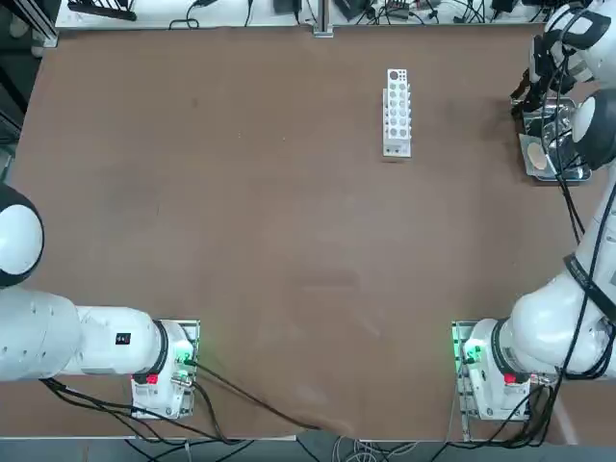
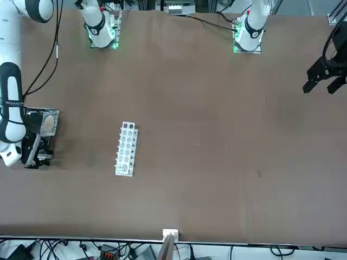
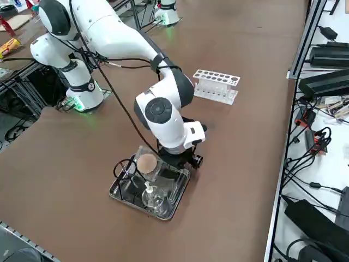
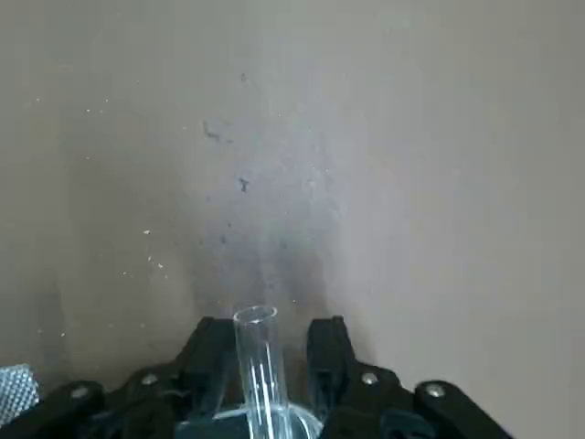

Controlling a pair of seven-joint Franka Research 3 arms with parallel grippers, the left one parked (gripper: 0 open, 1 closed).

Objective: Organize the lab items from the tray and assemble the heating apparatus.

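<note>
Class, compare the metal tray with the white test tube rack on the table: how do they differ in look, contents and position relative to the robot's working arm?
The tray is shiny metal, low and flat; the rack is white, taller, with rows of holes. The tray holds a glass burner, wire tripod and gauze mat; the rack's holes look empty. The right tool works at the tray's edge, a glass tube between its fingers; the rack stands apart. Both rest on the brown table.

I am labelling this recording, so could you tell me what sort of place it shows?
Probably a robotics lab set up for a chemistry bench task: a white test tube rack on a brown table, a metal tray with a glass burner, and cables along the edges.
</note>
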